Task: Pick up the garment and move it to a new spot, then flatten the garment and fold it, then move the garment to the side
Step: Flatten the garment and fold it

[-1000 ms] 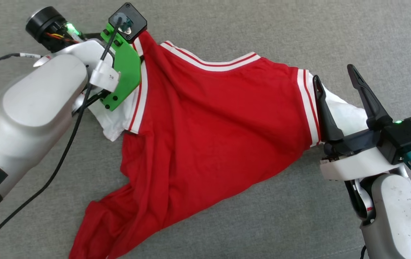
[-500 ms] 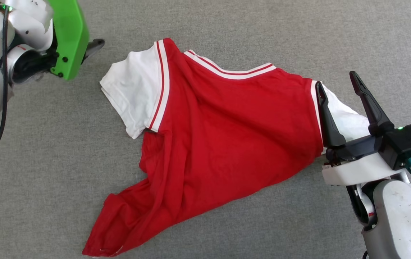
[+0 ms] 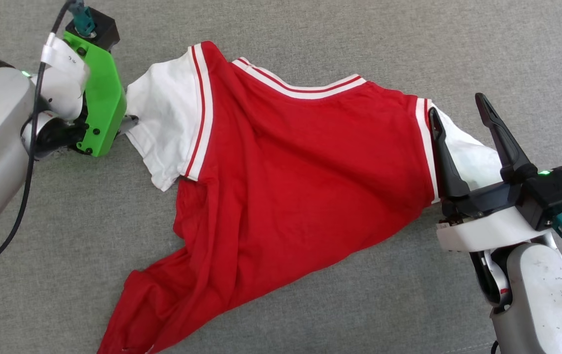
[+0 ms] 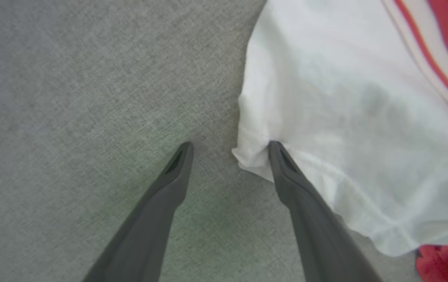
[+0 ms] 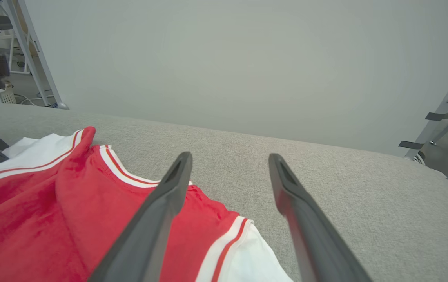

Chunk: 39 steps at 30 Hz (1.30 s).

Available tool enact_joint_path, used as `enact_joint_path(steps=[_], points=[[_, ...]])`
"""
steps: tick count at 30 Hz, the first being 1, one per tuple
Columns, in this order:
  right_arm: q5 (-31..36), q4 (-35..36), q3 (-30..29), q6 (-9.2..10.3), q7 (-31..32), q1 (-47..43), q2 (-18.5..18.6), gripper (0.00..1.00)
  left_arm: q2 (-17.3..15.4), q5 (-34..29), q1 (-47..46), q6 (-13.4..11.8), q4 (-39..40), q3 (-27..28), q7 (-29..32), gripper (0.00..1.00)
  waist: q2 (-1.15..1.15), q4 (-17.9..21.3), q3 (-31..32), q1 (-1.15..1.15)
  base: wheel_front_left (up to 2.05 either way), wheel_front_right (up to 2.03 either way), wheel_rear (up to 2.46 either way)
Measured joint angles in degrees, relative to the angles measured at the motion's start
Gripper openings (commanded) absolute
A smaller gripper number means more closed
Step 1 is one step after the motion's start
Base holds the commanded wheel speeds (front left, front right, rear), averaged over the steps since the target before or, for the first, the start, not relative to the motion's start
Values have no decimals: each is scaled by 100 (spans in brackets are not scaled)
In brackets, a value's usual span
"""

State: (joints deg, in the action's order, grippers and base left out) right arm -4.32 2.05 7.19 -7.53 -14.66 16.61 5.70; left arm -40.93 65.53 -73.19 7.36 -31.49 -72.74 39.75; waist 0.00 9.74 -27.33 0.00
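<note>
Garment position: the garment (image 3: 300, 162) lies on the grey surface (image 3: 359, 39) between the two arms, collar to the far side, hem trailing to the near left.
Garment edges: the collar and sleeve seams carry red-and-white striped trim; the hem corner at near left is bunched and folded.
Garment material: soft red body with shallow creases and white short sleeves.
Left gripper (image 4: 229, 145): jaws apart, gripping nothing; one fingertip (image 4: 272, 147) touches the hem of the left white sleeve, the other rests over bare surface.
Right gripper (image 3: 455, 103): jaws wide apart, gripping nothing; its fingers straddle the right white sleeve, one finger just beside the striped seam.
Surface: grey woven cloth, matte and flat.
Surface edge: in the right wrist view the far edge meets a plain pale wall (image 5: 224, 58).
Open room: bare surface far of the collar, near right of the hem, and left of the left sleeve.
Left wrist hardware: a rigid green bracket (image 3: 101, 103) and a black cable (image 3: 15, 221).
</note>
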Motion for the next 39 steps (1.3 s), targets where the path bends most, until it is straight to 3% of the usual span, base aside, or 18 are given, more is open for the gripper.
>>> enact_joint_path(steps=[4,5,6,7,12,17,25,32,39], points=[[-4,0,0,0,0,2,-21,100,4,-56,102,0,-78,96,-37,100,0,75,-46,0,0,0,0],[-4,0,-3,0,0,2,-22,100,2,-65,115,0,-74,111,-37,92,0,86,-49,0,0,0,0],[-4,-1,-23,0,0,2,-21,100,1,-132,132,-1,-34,121,-38,40,0,91,-45,0,0,0,0],[-4,-1,-51,0,0,2,-20,100,-4,-210,159,-2,26,132,-46,0,0,88,-36,0,0,0,0],[5,-7,-187,0,0,-15,8,100,-19,-342,372,-2,303,94,-332,0,0,4,81,0,0,0,0],[12,-12,-370,0,0,-55,111,100,-122,-558,484,1,281,36,-1166,0,0,-143,287,0,0,0,0],[13,-83,-750,0,0,-98,563,100,-771,-534,825,-3,176,303,-2184,0,0,-322,675,0,0,0,0],[-135,-197,-716,0,471,-39,1346,100,-1089,-491,1153,-191,349,361,-2481,0,0,-564,889,0,0,0,0],[-1128,-103,100,0,2183,742,2680,100,-1089,-476,1212,-432,744,397,-2641,0,0,-840,939,0,0,0,0]])
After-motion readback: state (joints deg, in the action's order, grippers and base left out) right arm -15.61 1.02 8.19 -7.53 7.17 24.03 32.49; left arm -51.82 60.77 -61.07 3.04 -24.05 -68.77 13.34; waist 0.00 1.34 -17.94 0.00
